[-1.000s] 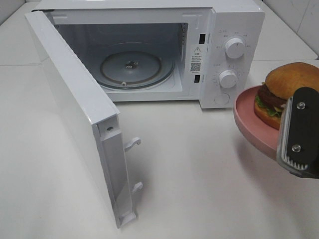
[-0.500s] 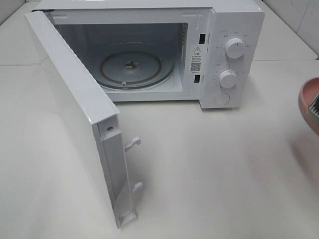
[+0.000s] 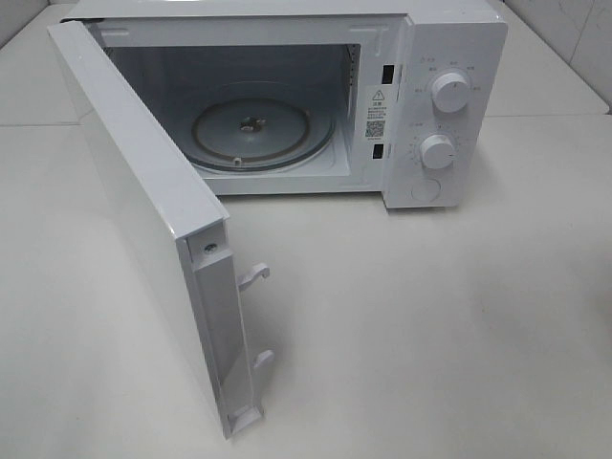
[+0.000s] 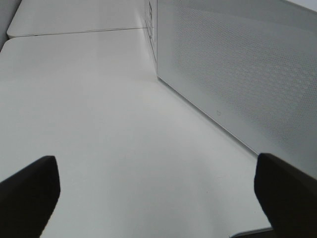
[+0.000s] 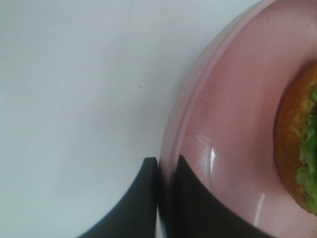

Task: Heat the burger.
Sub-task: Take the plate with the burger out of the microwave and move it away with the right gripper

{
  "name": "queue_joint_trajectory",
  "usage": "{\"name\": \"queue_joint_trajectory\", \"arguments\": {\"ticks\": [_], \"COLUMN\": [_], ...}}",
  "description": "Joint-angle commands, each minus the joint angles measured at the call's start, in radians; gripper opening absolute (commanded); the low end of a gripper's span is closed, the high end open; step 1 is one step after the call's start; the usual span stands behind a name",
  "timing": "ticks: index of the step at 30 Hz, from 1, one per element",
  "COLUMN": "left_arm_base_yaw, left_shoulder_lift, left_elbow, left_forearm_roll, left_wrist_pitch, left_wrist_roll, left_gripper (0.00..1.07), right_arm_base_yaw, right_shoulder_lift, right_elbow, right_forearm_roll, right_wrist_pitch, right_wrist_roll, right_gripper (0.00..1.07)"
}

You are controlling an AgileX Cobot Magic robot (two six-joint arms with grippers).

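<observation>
The burger [image 5: 299, 144], an orange-brown bun with a green leaf layer, lies on a round pink plate [image 5: 233, 124]; both show only in the right wrist view. My right gripper [image 5: 167, 198] is shut on the plate's rim, one finger under it and one inside. The white microwave [image 3: 430, 57] stands at the back with its door [image 3: 143, 210] swung wide open and its glass turntable [image 3: 251, 129] bare. My left gripper [image 4: 158, 198] is open and empty over the table beside the door's dotted face [image 4: 237, 69]. Neither gripper shows in the exterior view.
Two white knobs [image 3: 449, 92] sit on the microwave's right panel. The open door juts toward the front left, with its latch hooks [image 3: 253, 275] sticking out. The white table [image 3: 430, 335] spreads in front of and right of the microwave.
My right gripper has carried the plate and burger to the right, out of the exterior view. The microwave and its door have not moved.
</observation>
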Motion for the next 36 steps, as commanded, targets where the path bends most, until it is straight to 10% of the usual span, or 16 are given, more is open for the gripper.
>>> {"name": "queue_joint_trajectory", "arguments": {"ticks": [1, 36], "left_arm_base_yaw": [-0.004, -0.004], "left_shoulder_lift": [-0.017, -0.017], "left_elbow": [0.002, 0.002], "left_forearm_roll": [-0.006, -0.006], "left_wrist_pitch": [-0.012, -0.012], "left_wrist_roll": [-0.006, -0.006], "left_gripper": [1.02, 1.02], "right_arm_base_yaw": [-0.041, -0.079], "right_shoulder_lift": [0.039, 0.486], "right_elbow": [-0.006, -0.104], "right_forearm_roll": [-0.057, 0.26], "right_wrist_pitch": [-0.068, -0.323], "right_wrist_roll": [0.007, -0.033], "right_gripper": [0.0, 0.0]}}
